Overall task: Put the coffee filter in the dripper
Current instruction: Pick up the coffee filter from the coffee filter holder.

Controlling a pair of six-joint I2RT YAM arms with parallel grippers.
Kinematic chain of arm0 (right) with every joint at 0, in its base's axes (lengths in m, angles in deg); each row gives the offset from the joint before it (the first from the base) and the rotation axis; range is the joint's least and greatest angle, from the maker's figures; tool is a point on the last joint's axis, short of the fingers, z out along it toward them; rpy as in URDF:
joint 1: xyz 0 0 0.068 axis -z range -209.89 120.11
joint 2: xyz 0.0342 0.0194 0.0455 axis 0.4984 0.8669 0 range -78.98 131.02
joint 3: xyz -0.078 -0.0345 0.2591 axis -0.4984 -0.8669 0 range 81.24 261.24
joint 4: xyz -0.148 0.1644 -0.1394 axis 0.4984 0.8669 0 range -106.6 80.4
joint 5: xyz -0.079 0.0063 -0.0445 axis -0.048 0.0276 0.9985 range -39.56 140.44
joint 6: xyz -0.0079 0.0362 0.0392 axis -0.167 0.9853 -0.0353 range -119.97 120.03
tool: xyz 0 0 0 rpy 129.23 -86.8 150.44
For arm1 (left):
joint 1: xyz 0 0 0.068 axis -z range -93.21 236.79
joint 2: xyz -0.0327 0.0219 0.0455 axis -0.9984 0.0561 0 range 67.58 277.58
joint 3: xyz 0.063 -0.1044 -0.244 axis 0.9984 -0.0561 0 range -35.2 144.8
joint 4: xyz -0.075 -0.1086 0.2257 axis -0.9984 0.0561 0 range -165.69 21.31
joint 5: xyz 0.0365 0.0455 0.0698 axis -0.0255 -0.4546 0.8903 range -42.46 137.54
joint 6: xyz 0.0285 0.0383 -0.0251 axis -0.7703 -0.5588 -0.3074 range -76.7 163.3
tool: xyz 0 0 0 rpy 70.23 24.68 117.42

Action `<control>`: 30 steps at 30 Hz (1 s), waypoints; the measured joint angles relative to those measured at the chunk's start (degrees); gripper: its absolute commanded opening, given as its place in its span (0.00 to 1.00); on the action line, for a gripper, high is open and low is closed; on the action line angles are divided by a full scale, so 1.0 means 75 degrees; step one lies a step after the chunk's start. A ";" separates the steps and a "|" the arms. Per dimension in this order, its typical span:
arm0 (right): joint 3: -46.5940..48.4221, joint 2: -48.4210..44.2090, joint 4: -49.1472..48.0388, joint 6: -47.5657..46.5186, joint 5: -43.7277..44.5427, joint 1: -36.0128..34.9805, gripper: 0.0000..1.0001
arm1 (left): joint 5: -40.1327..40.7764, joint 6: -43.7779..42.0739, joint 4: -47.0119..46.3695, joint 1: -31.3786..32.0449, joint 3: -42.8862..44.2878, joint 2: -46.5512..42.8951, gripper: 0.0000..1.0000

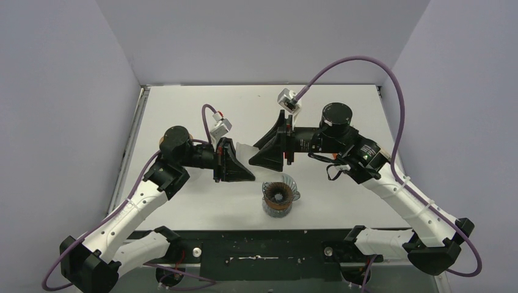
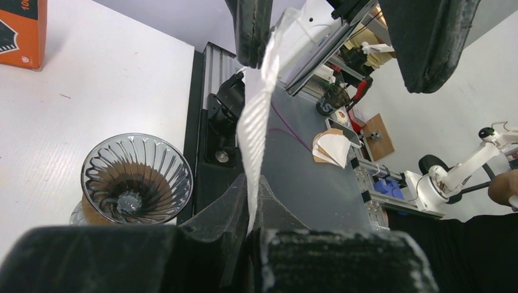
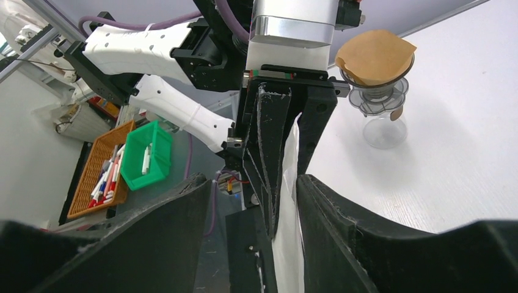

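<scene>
Your top camera sits high behind the arm bases and looks down on the whole bench (image 1: 183, 110) from far away. Your left wrist camera sits very close behind the left end effector (image 2: 251, 210) and faces the near bench edge and the room beyond it. Your right wrist camera, equally close behind the right end effector (image 3: 251, 183), faces the left one. All three views share the coffee filter (image 2: 253, 122). The top and left wrist views share the dripper (image 1: 280, 196).

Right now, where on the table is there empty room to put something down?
Bare table lies along the back wall, and in front between the dripper and the right arm. The middle is crowded: the left claw pinches the coffee filter there, with the open right claw around it, just behind the dripper.
</scene>
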 measured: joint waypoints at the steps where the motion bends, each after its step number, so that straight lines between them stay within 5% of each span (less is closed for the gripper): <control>1: 0.0000 0.0000 0.0017 -0.0009 0.0000 -0.0009 0.54 | 0.0006 0.0000 0.0000 0.0000 0.0000 0.0003 0.00; 13: -0.0187 -0.0012 0.0236 -0.0131 0.0236 -0.0087 0.50 | 0.0061 -0.0041 0.0064 0.0000 0.0000 0.0006 0.00; 30: -0.0705 -0.0568 0.0472 -0.0216 0.0402 -0.0210 0.02 | 0.0428 -0.0248 0.0114 0.0000 0.0006 -0.0079 0.00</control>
